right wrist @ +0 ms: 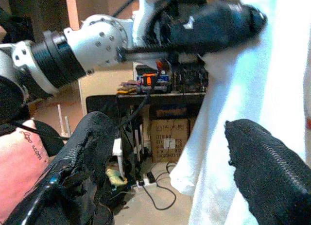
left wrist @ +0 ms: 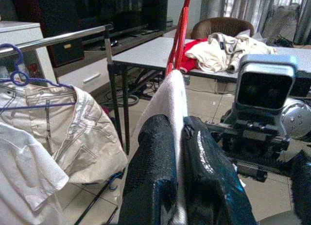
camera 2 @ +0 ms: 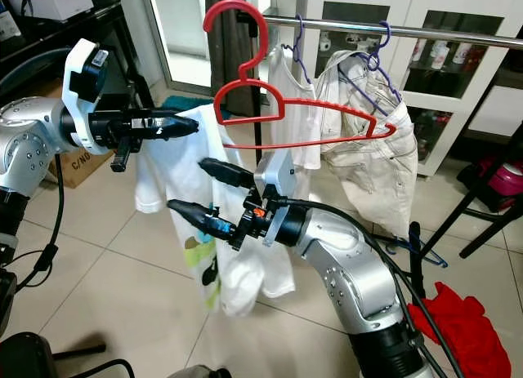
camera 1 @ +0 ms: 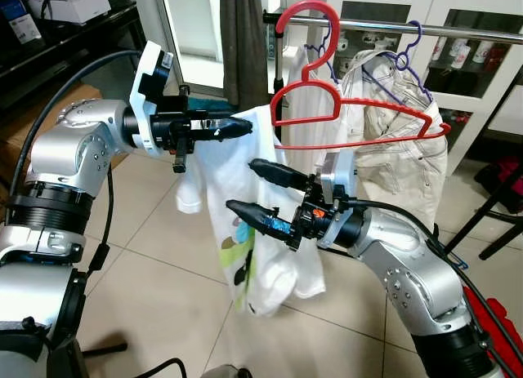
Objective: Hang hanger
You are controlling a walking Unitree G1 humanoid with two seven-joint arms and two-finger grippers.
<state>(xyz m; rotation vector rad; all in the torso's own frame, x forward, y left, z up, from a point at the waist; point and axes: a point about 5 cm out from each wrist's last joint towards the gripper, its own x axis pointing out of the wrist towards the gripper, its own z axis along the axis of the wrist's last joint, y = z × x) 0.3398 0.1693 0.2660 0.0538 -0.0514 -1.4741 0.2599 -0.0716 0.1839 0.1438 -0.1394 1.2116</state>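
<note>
left gripper: clamping the shoulder of the white tee, fingers pinched tight on the cloth w/ fabric squeezed between them in the left wrist view. Prob holding it up so the shirt is hanging free and not slumping to the floor.

right gripper: fingers spread wide, gripping nothing, sitting in front of the tee's middle. Looks like it's standing by to steady or re-grab.

red hanger: hook is in the air in front of the rail, not over it. Tee is draping off the hanger's left end, so 1 side seems on.

neighbours: beige trousers on a purple hanger on the rail behind, clear of the red 1.

status: guessing not nearly hung, needs the tee's other shoulder on the hanger + the hanger on the rail.
</note>
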